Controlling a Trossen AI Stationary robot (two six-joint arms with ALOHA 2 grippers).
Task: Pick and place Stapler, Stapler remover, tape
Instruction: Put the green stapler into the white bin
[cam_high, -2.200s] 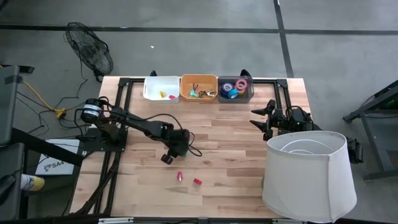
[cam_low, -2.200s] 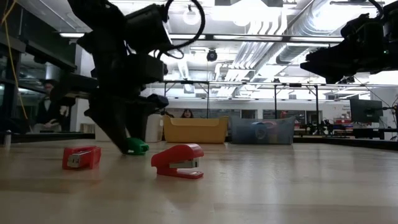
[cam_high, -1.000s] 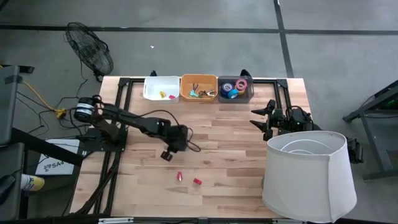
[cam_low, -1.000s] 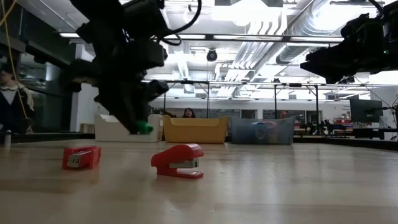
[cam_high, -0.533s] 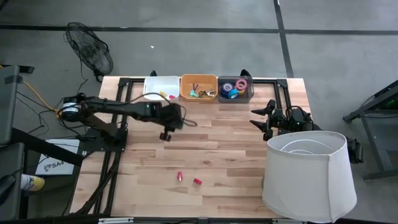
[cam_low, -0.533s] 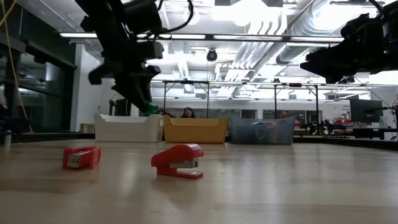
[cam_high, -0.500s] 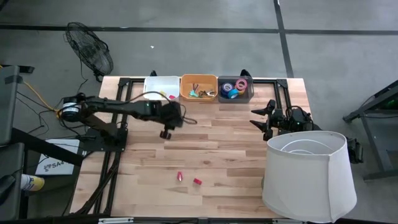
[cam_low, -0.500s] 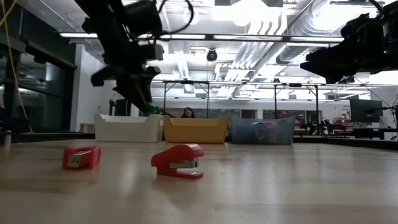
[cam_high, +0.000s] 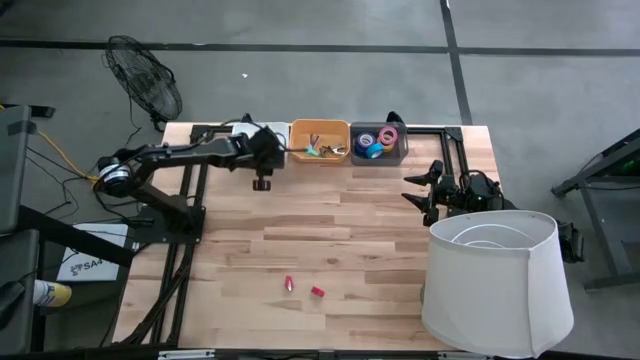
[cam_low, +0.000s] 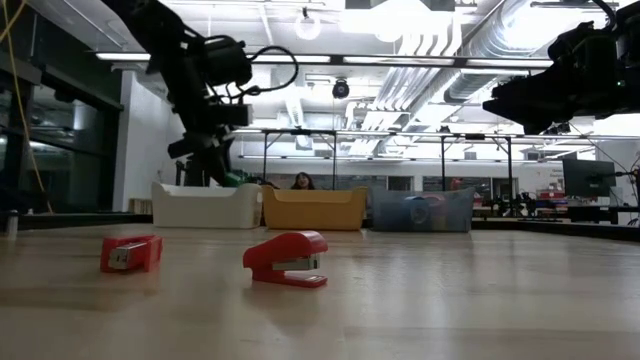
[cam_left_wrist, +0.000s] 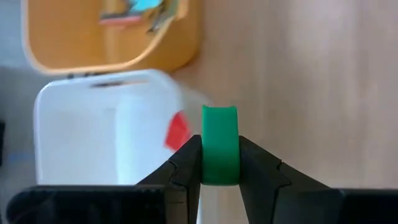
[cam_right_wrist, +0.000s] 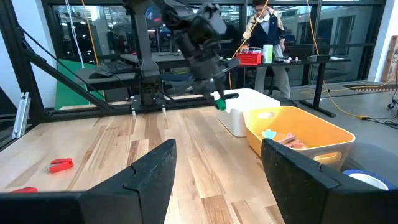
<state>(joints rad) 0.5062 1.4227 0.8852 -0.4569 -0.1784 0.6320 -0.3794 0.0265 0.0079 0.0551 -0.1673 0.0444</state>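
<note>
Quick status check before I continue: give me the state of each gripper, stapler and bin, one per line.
left gripper: shut on green stapler, by the white bin.
green stapler: held off the table.
right gripper: open, waiting at the table's right side.
two red staplers: lying on the table, untouched.
white bin: holds something red.
orange bin: holds small items.
grey bin: holds tape rolls.

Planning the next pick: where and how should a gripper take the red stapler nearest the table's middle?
Judging by the low view, the red stapler sits upright on its flat base, arched top up. Probably come straight down and pinch its two long flat sides mid-body; the rounded top would likely slip.
</note>
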